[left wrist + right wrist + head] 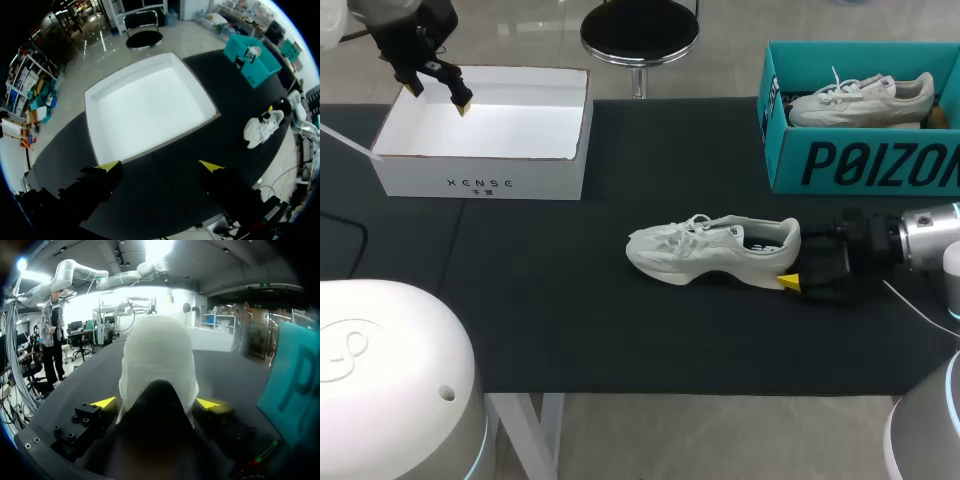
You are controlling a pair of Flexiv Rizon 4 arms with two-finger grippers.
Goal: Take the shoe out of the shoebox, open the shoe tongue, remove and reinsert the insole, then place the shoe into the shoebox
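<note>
table (570,310): black, carrying both boxes and the shoe.
white shoebox (480,180): far left, lid off, nothing inside.
teal shoebox (860,160): far right, a second pale shoe (865,100) lying in it.
shoe (715,250): white, upright on its sole on the table, right of middle, outside both boxes, toe pointing left.
right claw (794,262): at the shoe's heel, which sits within it; whether it grips cannot be told.
left claw (440,97): above the white shoebox's far left corner, spread wide, holding nothing.

Left gripper (159,166) is hanging with its 2 fingers spread wide. Right gripper (156,402) has the shoe (157,355) heel between its fingers; whether it grips cannot be told.
</note>
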